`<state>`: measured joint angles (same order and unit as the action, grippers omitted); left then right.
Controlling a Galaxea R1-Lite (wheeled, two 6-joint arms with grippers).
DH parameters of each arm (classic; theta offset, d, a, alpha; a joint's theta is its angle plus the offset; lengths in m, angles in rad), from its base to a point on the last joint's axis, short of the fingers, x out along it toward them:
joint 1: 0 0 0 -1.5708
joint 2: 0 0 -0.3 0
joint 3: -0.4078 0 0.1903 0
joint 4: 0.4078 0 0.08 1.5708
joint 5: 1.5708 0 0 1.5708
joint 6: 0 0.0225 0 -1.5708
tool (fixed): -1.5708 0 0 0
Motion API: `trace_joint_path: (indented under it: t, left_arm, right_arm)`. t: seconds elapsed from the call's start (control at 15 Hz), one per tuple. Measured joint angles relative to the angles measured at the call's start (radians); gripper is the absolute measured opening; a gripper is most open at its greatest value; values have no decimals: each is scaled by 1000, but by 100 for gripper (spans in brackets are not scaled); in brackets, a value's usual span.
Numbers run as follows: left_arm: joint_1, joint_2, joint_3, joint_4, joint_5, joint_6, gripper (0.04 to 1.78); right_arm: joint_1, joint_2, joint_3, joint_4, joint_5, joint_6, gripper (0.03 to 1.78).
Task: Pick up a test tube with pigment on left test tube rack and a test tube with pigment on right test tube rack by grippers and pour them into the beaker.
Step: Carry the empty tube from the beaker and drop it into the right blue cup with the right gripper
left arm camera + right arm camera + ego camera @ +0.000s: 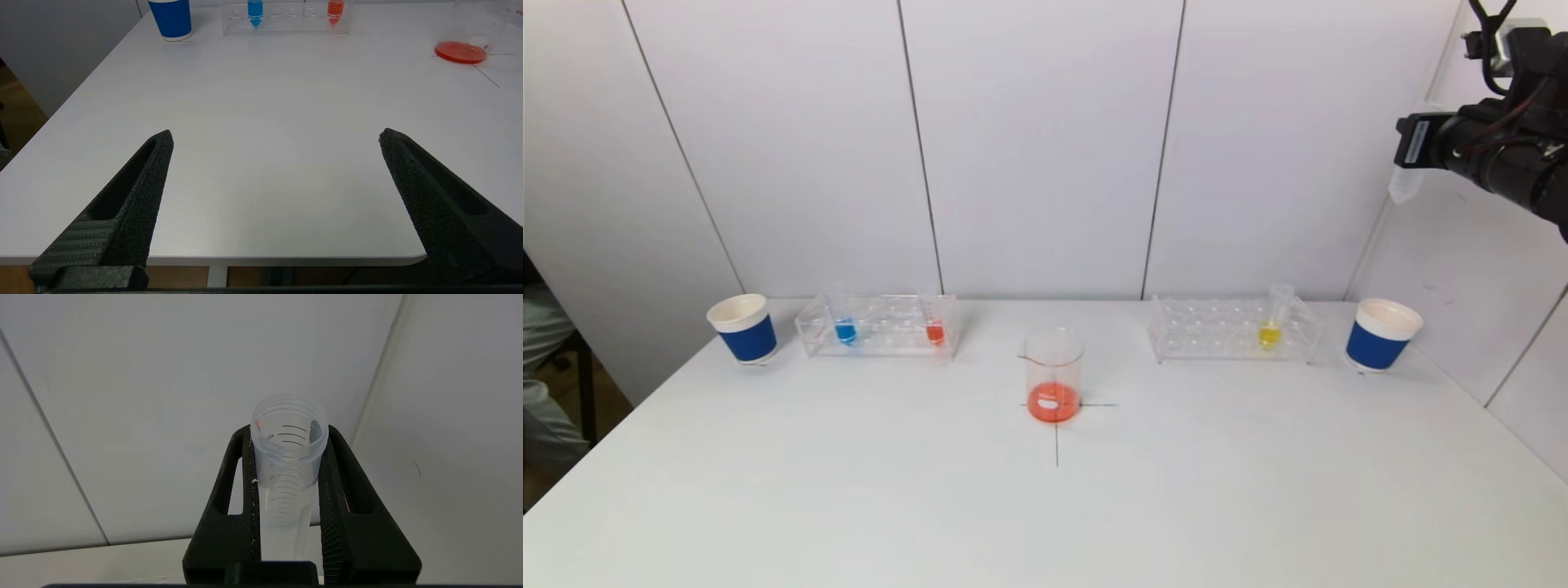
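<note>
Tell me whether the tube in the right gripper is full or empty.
Empty: the test tube in the right gripper looks clear inside, no pigment visible.

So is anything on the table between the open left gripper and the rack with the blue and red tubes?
Nothing visible: only bare white table lies between the left gripper and the clear plastic rack.

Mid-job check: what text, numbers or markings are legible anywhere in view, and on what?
"30": a graduation number on the clear test tube held in the right gripper, beside its scale lines.
Mirrored figures near the tube's rim, and raised letters lower down: too unclear to read.
Beaker, blue cups, racks: no readable text.
</note>
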<state>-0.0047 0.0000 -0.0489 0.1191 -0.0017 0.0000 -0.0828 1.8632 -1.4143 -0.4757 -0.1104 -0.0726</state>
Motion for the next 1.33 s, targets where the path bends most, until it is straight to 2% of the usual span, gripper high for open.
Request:
trace_joint_path:
  t: [0.33, 0.67, 0.93, 1.33]
  left_arm:
    - [0, 0, 0, 0, 0, 0, 176]
    - [0, 0, 0, 0, 0, 0, 176]
    - [0, 0, 0, 0, 0, 0, 176]
    - [0, 0, 0, 0, 0, 0, 176]
  right_arm:
    - [-97, 58, 11, -19, 11, 49, 47]
    - [-135, 130, 60, -41, 7, 60, 47]
    - [-140, 193, 151, -257, 11, 54, 47]
    - [-156, 272, 237, -380, 11, 58, 47]
